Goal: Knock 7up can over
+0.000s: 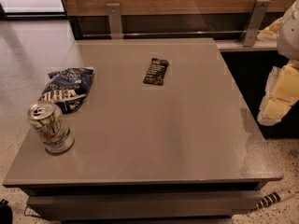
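Standing upright near the front-left corner of the desk [187,139], the can [50,127] is in front of the chip bag [69,88]. The tool [280,94], prob. the pale shape at far right, hangs beyond the desk edge; can't tell its state.

Gripper [276,96]: beside the table's [177,134] right side, partly cut off by the right edge.
Snack wrapper [156,71]: print too small to read.
Chip bag [68,88]: lettering blurred.
Can [50,127]: label wording unreadable.
Striped object [275,199]: on the floor, left end hidden under the table.
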Controlling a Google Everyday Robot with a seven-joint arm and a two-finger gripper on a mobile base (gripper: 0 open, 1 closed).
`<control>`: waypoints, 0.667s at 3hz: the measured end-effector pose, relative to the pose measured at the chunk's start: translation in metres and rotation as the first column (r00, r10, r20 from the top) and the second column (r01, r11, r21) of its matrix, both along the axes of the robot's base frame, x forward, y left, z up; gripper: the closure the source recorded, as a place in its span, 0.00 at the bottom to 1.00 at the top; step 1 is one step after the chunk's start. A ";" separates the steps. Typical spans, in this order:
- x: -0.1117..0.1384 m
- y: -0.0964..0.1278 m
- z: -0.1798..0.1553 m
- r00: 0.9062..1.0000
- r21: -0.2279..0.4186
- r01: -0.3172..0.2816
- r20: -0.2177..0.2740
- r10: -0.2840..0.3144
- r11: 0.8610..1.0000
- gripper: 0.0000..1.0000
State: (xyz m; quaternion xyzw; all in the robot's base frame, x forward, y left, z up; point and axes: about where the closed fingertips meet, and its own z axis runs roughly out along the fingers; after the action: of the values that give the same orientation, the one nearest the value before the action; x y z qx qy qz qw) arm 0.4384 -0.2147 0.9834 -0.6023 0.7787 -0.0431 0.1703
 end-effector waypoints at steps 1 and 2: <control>0.000 0.002 -0.001 1.000 0.007 -0.004 0.001 0.004 1.000 0.00; 0.003 0.024 -0.008 0.999 0.081 -0.054 0.008 0.053 0.995 0.00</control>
State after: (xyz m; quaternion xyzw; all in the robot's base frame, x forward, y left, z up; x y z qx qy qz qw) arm 0.4417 -0.1910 0.9757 -0.6153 0.7630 -0.0085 0.1978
